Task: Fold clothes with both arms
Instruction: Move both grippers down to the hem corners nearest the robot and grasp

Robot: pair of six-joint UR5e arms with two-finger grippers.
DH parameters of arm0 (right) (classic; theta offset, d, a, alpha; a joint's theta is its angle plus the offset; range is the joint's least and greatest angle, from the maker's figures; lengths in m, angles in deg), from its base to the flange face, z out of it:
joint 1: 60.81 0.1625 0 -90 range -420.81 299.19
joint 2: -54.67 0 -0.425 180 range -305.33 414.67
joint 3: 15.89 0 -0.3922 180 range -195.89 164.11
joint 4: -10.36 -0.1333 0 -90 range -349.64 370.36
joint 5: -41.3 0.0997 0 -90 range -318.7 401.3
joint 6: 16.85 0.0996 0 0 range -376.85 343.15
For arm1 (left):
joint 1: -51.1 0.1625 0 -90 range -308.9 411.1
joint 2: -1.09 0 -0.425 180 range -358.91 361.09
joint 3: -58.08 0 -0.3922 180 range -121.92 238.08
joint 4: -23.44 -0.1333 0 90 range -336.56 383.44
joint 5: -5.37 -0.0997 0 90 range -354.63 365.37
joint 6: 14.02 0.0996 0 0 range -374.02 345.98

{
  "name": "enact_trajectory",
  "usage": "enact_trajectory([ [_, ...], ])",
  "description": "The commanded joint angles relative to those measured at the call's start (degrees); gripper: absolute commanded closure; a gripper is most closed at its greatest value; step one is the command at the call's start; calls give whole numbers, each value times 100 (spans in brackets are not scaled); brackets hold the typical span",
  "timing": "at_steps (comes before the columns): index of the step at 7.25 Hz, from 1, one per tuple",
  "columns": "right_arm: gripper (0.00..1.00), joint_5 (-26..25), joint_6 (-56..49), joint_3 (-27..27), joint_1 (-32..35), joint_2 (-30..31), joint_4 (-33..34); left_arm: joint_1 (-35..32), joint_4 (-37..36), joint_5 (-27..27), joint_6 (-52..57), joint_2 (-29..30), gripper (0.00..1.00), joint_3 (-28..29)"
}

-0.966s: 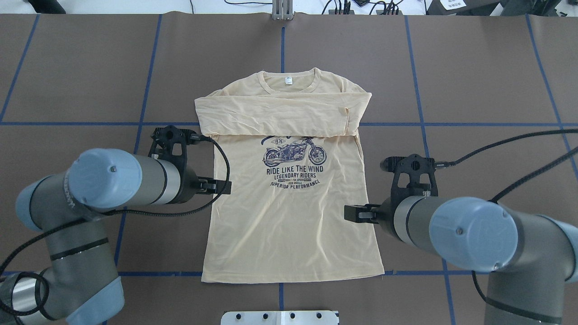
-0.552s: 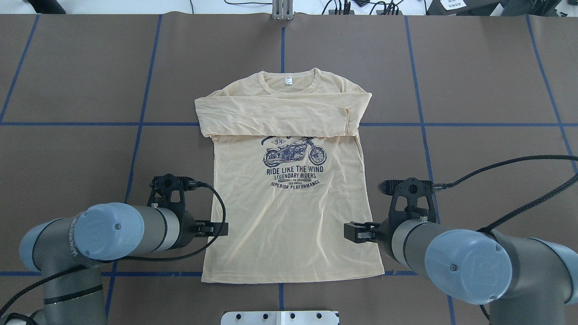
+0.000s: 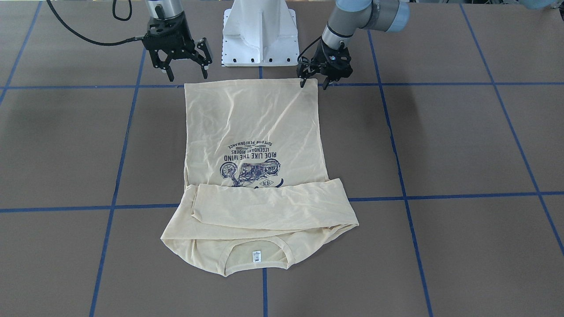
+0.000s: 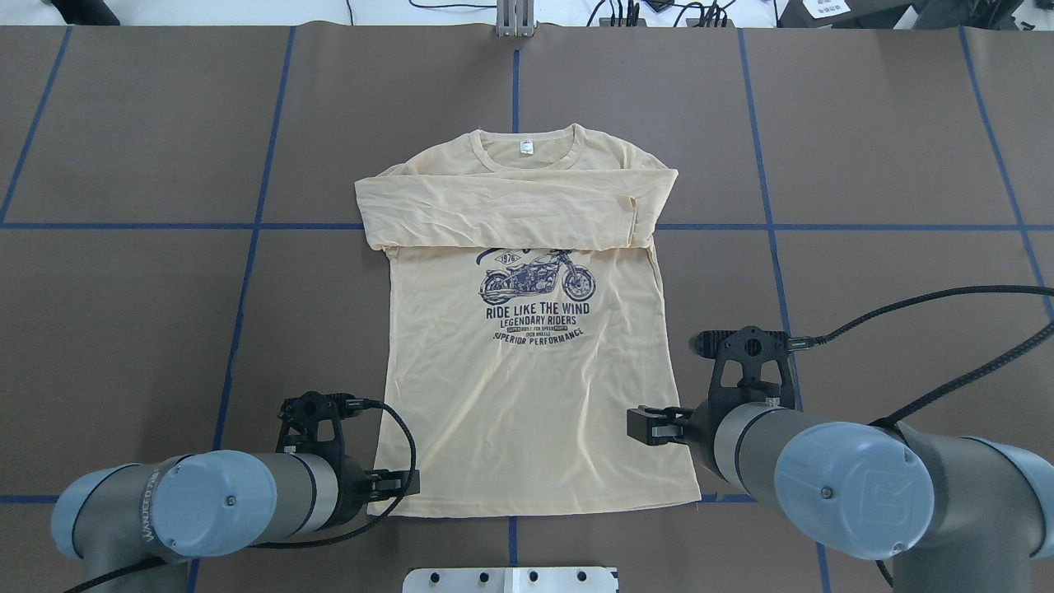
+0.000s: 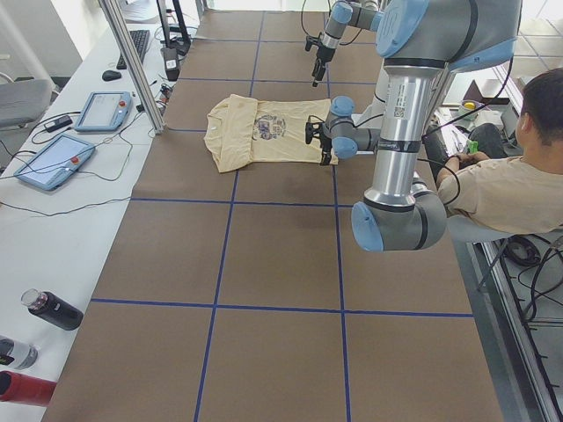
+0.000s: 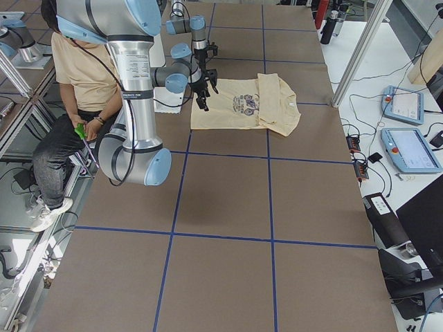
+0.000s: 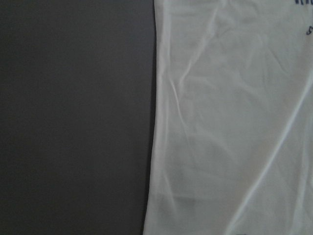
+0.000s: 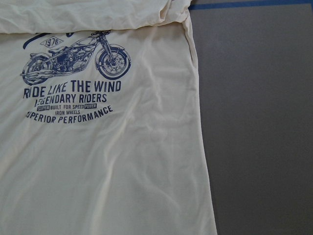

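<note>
The pale yellow long-sleeved T-shirt (image 3: 255,123) lies flat and face up on the brown table, with both sleeves folded across the chest above the navy motorcycle print (image 4: 537,280). The collar with its white label (image 4: 526,147) points away from me. My left gripper (image 3: 313,85) is open, low at the hem's left corner, its fingers straddling the cloth edge. My right gripper (image 3: 188,77) is open wide and hangs a little above the hem's right corner, holding nothing. The left wrist view shows the shirt's side edge (image 7: 156,122), and the right wrist view shows the print (image 8: 73,73).
The white pedestal base (image 3: 260,35) stands just behind the hem. Blue tape lines (image 4: 247,272) grid the brown table cover. A seated person (image 5: 501,176) is beside the robot. Tablets (image 5: 53,158) and bottles (image 5: 53,309) lie on the side bench.
My left arm has drawn back along the shirt's left edge from beside the shirt's middle to the hem corner. The right arm shifted slightly toward the hem, then held. The shirt has not moved.
</note>
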Motion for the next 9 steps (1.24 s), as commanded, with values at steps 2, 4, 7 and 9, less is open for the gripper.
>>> enact_trajectory([
  [2, 0, -4, 0, 0, -1, 0, 0, 197, -10, -43, -205, -13, 26, 13],
  [4, 0, -4, 0, 0, -1, 0, 0, 206, -10, -34, -214, -13, 39, 13],
  [7, 0, -4, -9, 0, 8, 0, 0, 197, -10, -34, -205, -22, 96, -22],
  [9, 0, -4, -26, 0, 8, 35, 0, 179, -36, -34, -205, -39, 100, -145],
])
